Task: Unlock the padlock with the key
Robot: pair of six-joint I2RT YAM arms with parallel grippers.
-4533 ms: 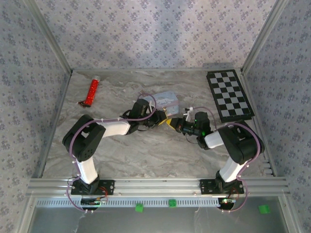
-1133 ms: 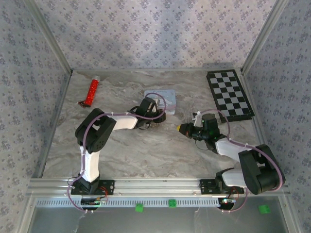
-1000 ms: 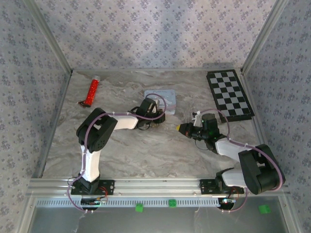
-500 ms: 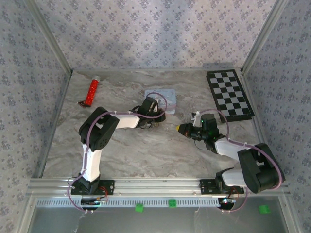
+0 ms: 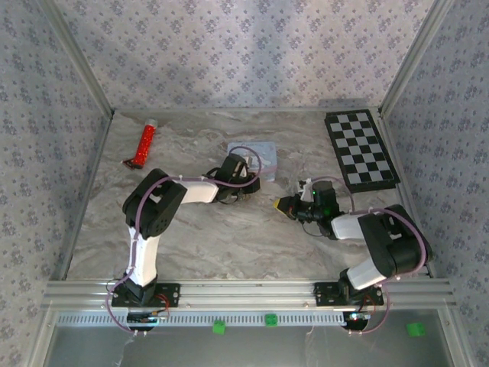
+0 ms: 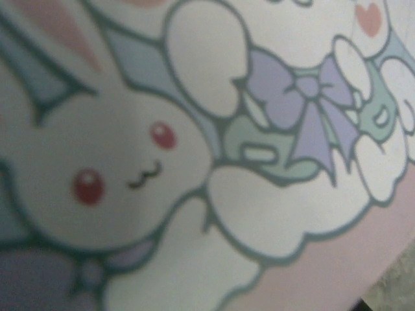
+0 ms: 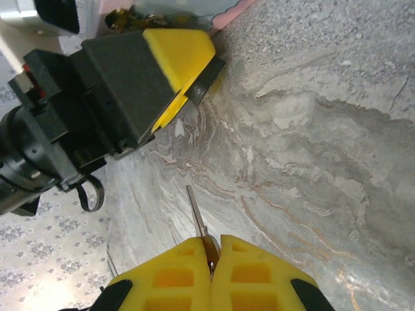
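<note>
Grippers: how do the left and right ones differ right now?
The right gripper is shut on the key, whose blade pokes past its fingertips; whether the left gripper is open or shut cannot be told. The left gripper sits right by the pastel tin; the right gripper hangs over bare table, pointing toward the left one. Both have yellow finger pads.

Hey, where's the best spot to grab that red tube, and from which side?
I'd take the red tube at its middle, coming straight down and closing across its narrow width. It lies flat on the table, long and slim, with bare surface along both long sides.
</note>
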